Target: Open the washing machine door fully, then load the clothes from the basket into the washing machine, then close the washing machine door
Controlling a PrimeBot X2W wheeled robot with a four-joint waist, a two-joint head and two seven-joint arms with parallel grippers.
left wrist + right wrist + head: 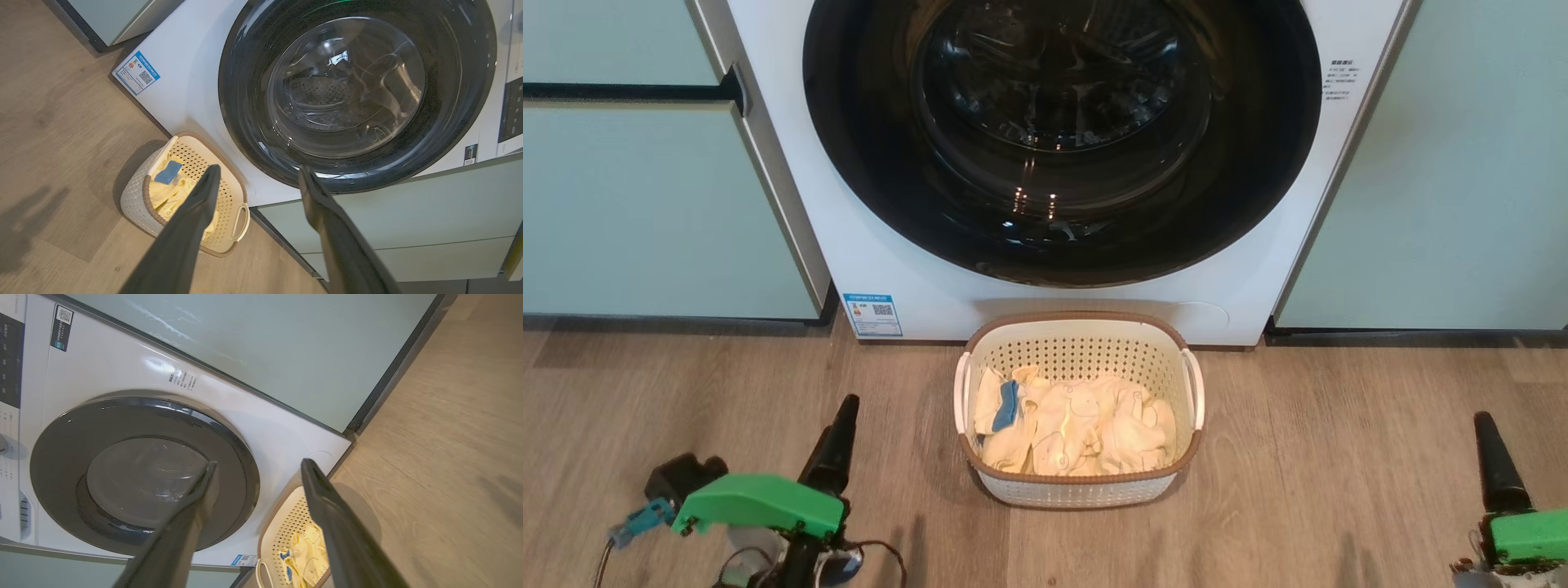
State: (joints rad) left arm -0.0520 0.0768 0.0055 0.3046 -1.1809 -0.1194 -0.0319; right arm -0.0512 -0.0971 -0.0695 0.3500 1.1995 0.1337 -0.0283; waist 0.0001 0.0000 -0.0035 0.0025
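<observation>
The washing machine [890, 269] is white, and its round door [866, 163] with the glossy black rim and glass centre lies shut against its front. On the floor right before it stands the cream basket [1086, 320] with pale yellow clothes [1078, 425] piled inside, one with a blue patch. One dark finger [837, 445] of my left gripper rises at the lower left, well left of the basket. At the lower right a right-gripper finger [1494, 465] stands far from the basket. My left gripper [259, 169] is open and holds nothing, with basket [139, 196] and door [245, 102] ahead. My right gripper [259, 462] is also open and holds nothing.
Pale green cabinet doors flank the machine on the left [645, 204] and right [1445, 204]. Wooden floor [1339, 457] stretches on both sides of the basket. A blue QR sticker [874, 314] marks the machine's lower left corner. The machine's control panel [512, 106] runs along its top.
</observation>
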